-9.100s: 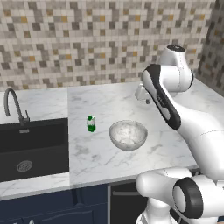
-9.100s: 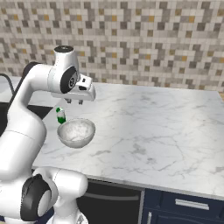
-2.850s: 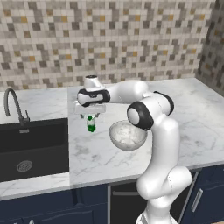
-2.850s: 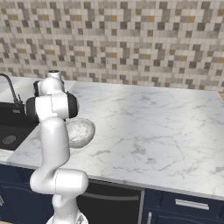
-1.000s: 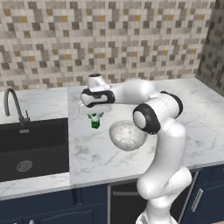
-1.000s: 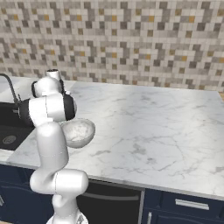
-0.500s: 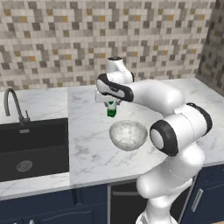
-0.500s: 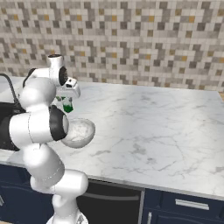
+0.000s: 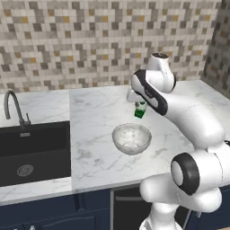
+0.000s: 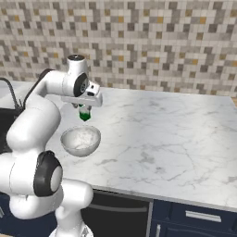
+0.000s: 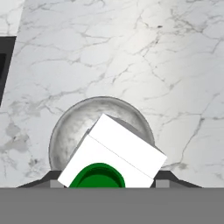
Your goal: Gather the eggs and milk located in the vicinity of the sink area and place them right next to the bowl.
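Note:
My gripper (image 9: 140, 106) is shut on the milk (image 9: 140, 111), a small white carton with a green band and cap, and holds it off the counter just behind the bowl (image 9: 131, 138). From the right base view the milk (image 10: 84, 114) hangs under the gripper (image 10: 84, 109), above the far rim of the glassy bowl (image 10: 81, 140). Looking down the hand, the milk (image 11: 112, 155) sits between the fingertips (image 11: 54, 180) and covers part of the bowl (image 11: 72, 127). The eggs are out of view. The sink area (image 9: 33, 148) with its tap (image 9: 15, 107) lies at the left.
White marble counter (image 10: 157, 129) stretches wide to the right of the bowl. A mosaic tile wall (image 9: 90, 45) backs the counter. Dark cabinet fronts (image 10: 194, 215) run below the counter edge. A corner of the black sink (image 11: 4, 61) shows in the hand view.
The arm has swung right with the milk in its grip, carrying it from the counter near the sink to a spot just behind the bowl.

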